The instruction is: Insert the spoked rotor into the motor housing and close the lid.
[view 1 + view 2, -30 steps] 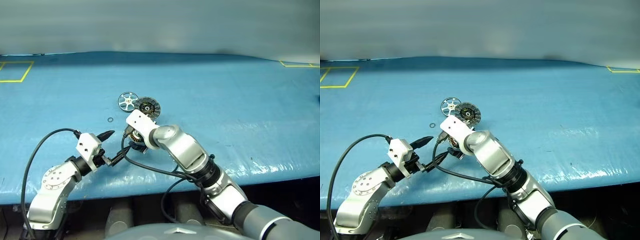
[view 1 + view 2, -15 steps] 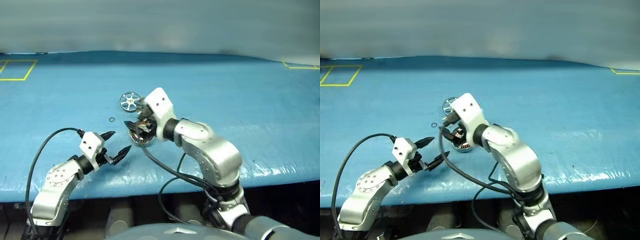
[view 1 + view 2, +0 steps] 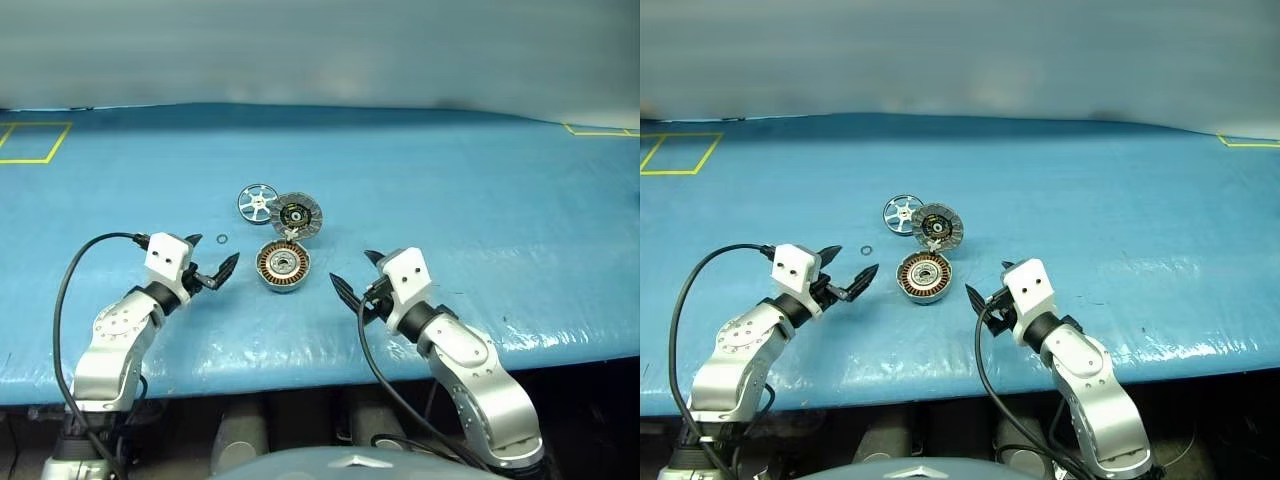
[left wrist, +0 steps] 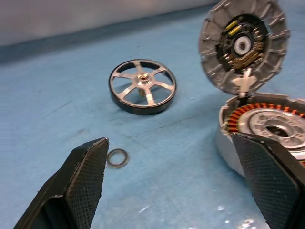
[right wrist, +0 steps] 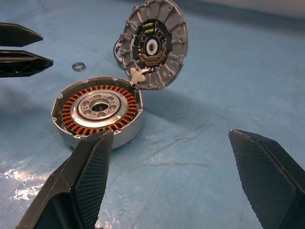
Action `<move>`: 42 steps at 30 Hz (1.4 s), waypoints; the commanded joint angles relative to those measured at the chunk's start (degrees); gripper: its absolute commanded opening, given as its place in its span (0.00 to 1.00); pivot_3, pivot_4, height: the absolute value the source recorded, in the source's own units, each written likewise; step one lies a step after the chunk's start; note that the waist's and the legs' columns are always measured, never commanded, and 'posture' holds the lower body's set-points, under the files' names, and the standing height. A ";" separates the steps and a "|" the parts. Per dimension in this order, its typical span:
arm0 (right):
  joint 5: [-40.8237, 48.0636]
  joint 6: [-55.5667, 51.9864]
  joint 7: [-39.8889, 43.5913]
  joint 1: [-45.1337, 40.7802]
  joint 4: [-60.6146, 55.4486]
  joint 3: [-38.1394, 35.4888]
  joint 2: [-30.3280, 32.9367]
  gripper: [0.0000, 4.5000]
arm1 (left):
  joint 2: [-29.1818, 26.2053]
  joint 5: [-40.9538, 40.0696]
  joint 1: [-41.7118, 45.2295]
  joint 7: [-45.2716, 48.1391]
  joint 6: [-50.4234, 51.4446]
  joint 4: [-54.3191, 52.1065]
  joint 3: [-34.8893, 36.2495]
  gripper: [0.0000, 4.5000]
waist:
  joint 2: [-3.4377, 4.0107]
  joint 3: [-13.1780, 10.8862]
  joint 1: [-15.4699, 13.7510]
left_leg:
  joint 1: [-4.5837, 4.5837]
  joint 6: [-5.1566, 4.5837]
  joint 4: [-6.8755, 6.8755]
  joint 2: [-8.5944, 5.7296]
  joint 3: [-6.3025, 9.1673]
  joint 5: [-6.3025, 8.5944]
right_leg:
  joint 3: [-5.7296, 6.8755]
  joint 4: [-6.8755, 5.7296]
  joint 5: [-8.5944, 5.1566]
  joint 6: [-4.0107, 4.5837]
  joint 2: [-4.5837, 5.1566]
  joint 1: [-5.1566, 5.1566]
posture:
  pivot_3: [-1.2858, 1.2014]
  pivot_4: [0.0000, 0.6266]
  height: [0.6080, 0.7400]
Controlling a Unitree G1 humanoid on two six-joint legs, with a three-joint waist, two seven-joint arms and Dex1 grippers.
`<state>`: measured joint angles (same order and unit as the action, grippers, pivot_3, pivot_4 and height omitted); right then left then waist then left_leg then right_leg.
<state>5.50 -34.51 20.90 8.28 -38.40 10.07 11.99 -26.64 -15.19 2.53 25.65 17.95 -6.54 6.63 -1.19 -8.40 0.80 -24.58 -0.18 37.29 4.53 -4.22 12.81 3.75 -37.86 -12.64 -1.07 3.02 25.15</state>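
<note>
i see my left gripper [image 3: 213,270] spread wide and empty at centre left of the head view, my right gripper [image 3: 358,282] likewise agape with nothing in it just right of centre. between them the motor housing [image 3: 283,266] sits on the blue table [image 3: 480,200], copper windings exposed. the lid [image 3: 297,215] stands tilted up at its far edge, joined by a small hinge. the spoked rotor [image 3: 257,202] lies flat to the upper left, beside the lid. a small ring [image 3: 220,239] lies near my left fingertips.
</note>
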 commanded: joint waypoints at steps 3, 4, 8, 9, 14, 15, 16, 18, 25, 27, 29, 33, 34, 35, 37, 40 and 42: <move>1.61 3.35 -0.69 1.17 -0.01 -0.18 -0.49 0.91 | 0.75 0.54 5.87 0.25 -0.27 6.16 0.05 1.00 | -0.03 0.00 -0.22 | -0.04 0.00 0.03 -0.04 -0.01 0.00 | -0.05 0.04 0.00 0.00 0.03 -0.01 | 0.52 0.24 1.00; 1.35 3.61 -0.79 1.19 0.41 -0.02 -0.34 0.91 | 1.01 0.75 7.14 0.36 -0.12 7.83 -0.32 1.00 | -0.03 0.00 -0.25 | -0.04 0.00 0.05 -0.05 -0.03 0.00 | -0.05 0.05 0.00 0.00 0.04 -0.02 | 0.52 0.24 1.00; 1.53 3.77 -1.52 0.97 1.05 -0.11 -0.65 0.91 | 0.99 2.72 11.45 2.48 -0.83 13.03 -2.99 1.00 | -0.05 -0.01 -0.29 | -0.02 0.00 0.13 -0.07 -0.04 0.00 | -0.03 0.04 0.01 0.01 0.04 -0.10 | 0.52 0.24 1.00; 1.71 3.75 -1.66 0.91 1.06 -0.18 -0.79 0.91 | 0.99 3.05 12.13 2.73 -1.02 13.87 -3.29 1.00 | -0.05 -0.01 -0.28 | -0.02 0.00 0.14 -0.08 -0.03 0.00 | -0.02 0.03 0.01 0.01 0.04 -0.11 | 0.52 0.24 1.00; 1.06 3.17 -2.59 0.68 1.40 0.35 -0.79 0.91 | 0.91 5.68 16.99 4.58 -2.74 20.11 -5.79 1.00 | -0.07 -0.01 -0.21 | -0.01 0.00 0.16 -0.07 0.00 0.00 | 0.00 0.03 0.09 -0.12 0.03 -0.15 | 0.52 0.24 1.00; 1.01 3.08 -2.77 0.67 1.45 0.43 -0.75 0.91 | 1.03 6.15 17.62 4.32 -3.02 21.15 -5.84 1.00 | -0.07 -0.01 -0.18 | 0.00 0.00 0.16 -0.07 0.00 0.00 | 0.00 0.03 0.09 -0.12 0.02 -0.15 | 0.52 0.24 1.00; 1.10 2.90 -3.05 0.74 1.42 0.37 -0.89 0.91 | 1.12 6.64 18.25 4.03 -3.19 22.17 -5.93 1.00 | -0.07 -0.01 -0.14 | 0.01 0.00 0.16 -0.07 0.00 0.00 | 0.00 0.03 0.10 -0.14 0.02 -0.16 | 0.52 0.24 1.00; 1.39 2.60 -3.45 0.88 1.31 0.26 -1.14 0.91 | 1.32 7.44 19.10 3.50 -3.45 23.67 -5.94 1.00 | -0.07 -0.01 -0.17 | 0.01 0.00 0.16 -0.07 0.00 0.00 | -0.01 0.03 0.11 -0.15 0.02 -0.16 | 0.52 0.24 1.00; 1.56 1.55 -4.41 0.70 0.92 0.82 -1.48 0.91 | 1.78 8.50 19.24 5.50 -2.38 27.56 -7.23 1.00 | -0.07 0.00 -0.22 | 0.03 0.00 0.24 -0.07 0.04 0.00 | 0.01 0.03 0.14 -0.20 0.03 -0.25 | 0.52 0.24 1.00; 1.48 1.44 -4.53 0.39 1.00 0.87 -1.53 0.91 | 1.87 9.28 18.98 5.20 -2.10 28.72 -7.76 1.00 | -0.07 0.00 -0.21 | 0.13 0.00 0.28 -0.07 0.09 0.00 | 0.05 0.03 0.14 -0.20 0.03 -0.38 | 0.52 0.24 1.00; 1.60 1.39 -4.73 0.08 1.18 0.58 -1.62 0.91 | 2.00 9.99 18.61 4.79 -2.23 29.07 -8.20 1.00 | -0.06 0.00 -0.21 | 0.25 0.00 0.30 -0.07 0.10 0.01 | 0.05 0.04 0.13 -0.19 0.04 -0.50 | 0.52 0.24 1.00; 1.78 1.20 -5.11 -0.15 1.13 0.10 -1.64 0.92 | 2.04 10.83 18.22 3.88 -1.37 28.66 -8.57 0.88 | -0.06 0.01 -0.20 | 0.44 0.00 0.31 -0.07 0.08 0.01 | 0.02 0.02 -0.02 0.06 0.06 -0.65 | 0.52 0.24 1.00; 1.81 1.14 -5.17 -0.20 1.10 0.05 -1.62 0.92 | 2.00 10.77 18.16 3.94 -0.92 28.28 -8.57 0.81 | -0.06 0.01 -0.19 | 0.48 0.00 0.31 -0.07 0.08 0.01 | 0.01 0.01 -0.02 0.06 0.07 -0.69 | 0.52 0.24 1.00; 1.86 1.07 -5.23 -0.24 1.09 0.03 -1.60 0.92 | 2.02 10.40 18.11 4.16 -0.34 27.96 -8.44 0.73 | -0.06 0.01 -0.17 | 0.56 0.00 0.31 -0.07 0.08 0.01 | 0.00 0.00 -0.02 0.06 0.07 -0.74 | 0.52 0.24 1.00; 1.94 0.95 -5.41 -0.36 1.08 0.05 -1.59 0.92 | 2.03 9.84 17.87 4.69 0.46 27.65 -8.36 0.58 | -0.06 0.01 -0.12 | 0.67 0.00 0.30 -0.05 0.09 0.01 | -0.03 -0.05 -0.03 0.09 0.07 -0.80 | 0.52 0.24 1.00; 2.00 0.61 -5.77 -0.68 0.95 0.16 -1.53 0.92 | 2.00 9.50 17.14 5.28 1.45 27.60 -8.31 0.37 | -0.03 0.03 -0.05 | 0.76 0.00 0.30 -0.03 0.10 0.01 | -0.08 -0.09 -0.05 0.13 0.06 -0.83 | 0.52 0.24 1.00; 2.07 0.29 -6.00 -0.87 0.76 0.22 -1.48 0.92 | 1.87 9.19 16.38 5.45 2.22 26.93 -8.03 0.22 | -0.01 0.05 -0.02 | 0.79 -0.01 0.30 -0.03 0.10 0.01 | -0.12 -0.10 -0.05 0.14 0.06 -0.84 | 0.52 0.24 1.00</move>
<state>7.12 -34.42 15.08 8.01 -36.12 10.68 10.66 -24.35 -6.69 20.78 30.96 17.56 19.25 -1.07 -1.20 -8.35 0.78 -23.79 -0.19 37.58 4.50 -4.12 12.82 3.62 -37.96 -12.70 -0.93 3.08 24.31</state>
